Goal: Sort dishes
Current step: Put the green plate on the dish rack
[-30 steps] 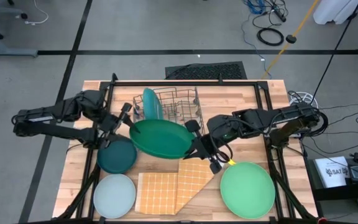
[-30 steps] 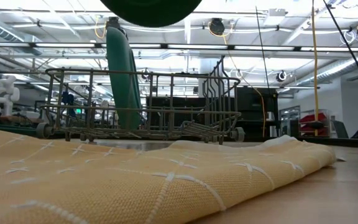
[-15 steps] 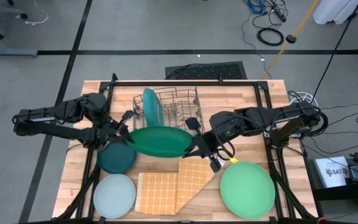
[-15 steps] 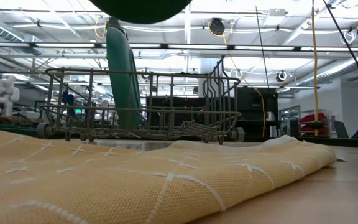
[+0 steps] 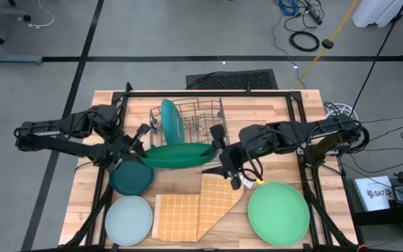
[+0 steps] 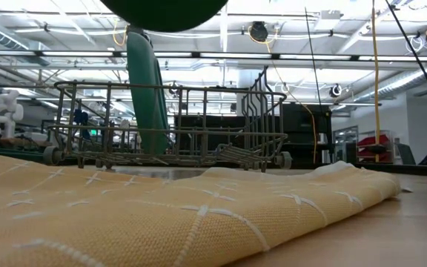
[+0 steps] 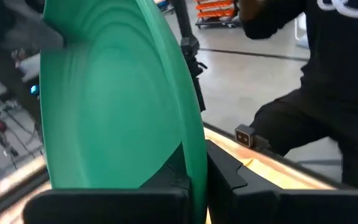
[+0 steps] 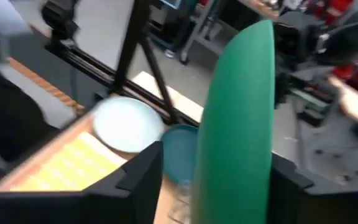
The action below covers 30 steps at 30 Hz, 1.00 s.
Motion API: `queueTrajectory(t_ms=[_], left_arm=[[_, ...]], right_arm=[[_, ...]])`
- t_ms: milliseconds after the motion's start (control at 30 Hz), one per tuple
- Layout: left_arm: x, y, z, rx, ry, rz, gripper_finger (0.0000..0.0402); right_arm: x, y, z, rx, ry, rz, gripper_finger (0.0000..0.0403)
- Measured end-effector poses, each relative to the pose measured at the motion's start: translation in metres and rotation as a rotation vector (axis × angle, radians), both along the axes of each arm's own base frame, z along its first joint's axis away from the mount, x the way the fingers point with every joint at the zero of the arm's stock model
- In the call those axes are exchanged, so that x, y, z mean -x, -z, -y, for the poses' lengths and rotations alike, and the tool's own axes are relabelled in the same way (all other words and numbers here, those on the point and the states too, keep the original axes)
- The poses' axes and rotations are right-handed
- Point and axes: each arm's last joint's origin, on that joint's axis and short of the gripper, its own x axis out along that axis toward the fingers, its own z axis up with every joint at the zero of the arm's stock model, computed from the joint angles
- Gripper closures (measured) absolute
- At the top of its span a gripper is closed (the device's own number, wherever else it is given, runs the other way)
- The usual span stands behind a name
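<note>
1. High view: the green plate (image 5: 177,155) hangs on edge before the rack (image 5: 191,117), likely for slotting.
2. Low view: its rim shows above the cloth (image 6: 161,215).
3. Left wrist: left gripper (image 7: 194,180) clamped on the rim.
4. Right wrist: right gripper (image 8: 213,171) fingers spread, plate between them, seemingly letting go.

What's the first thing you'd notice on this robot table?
A big deep green plate hangs in the air between the two arms, just in front of the wire rack. The left hand pinches its rim while the right hand stands open at the other edge. A teal-blue plate stands upright in the rack.
</note>
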Motion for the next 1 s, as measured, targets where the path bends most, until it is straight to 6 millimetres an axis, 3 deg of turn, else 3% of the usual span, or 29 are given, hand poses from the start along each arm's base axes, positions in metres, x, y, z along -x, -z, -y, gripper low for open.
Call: queueTrajectory(t_ms=[267,467,767,1000], left_arm=[[0.019,-0.012,-0.001,0.141,-0.109,-0.003,0.0382],[0.053,-0.033,-0.006,0.311,-0.368,0.158,0.0382],[0.109,-0.054,-0.01,0.55,-0.527,0.428,0.0382],[0.143,-0.038,-0.024,0.755,-1.008,0.44,0.0382]], right_arm=[[0.034,-0.018,0.013,0.121,0.123,-0.001,0.0203],[0.061,-0.021,0.022,0.13,0.212,-0.092,0.0208],[0.064,-0.02,0.026,0.147,0.26,-0.118,0.0208],[0.062,-0.021,0.029,0.142,0.273,-0.102,0.0209]])
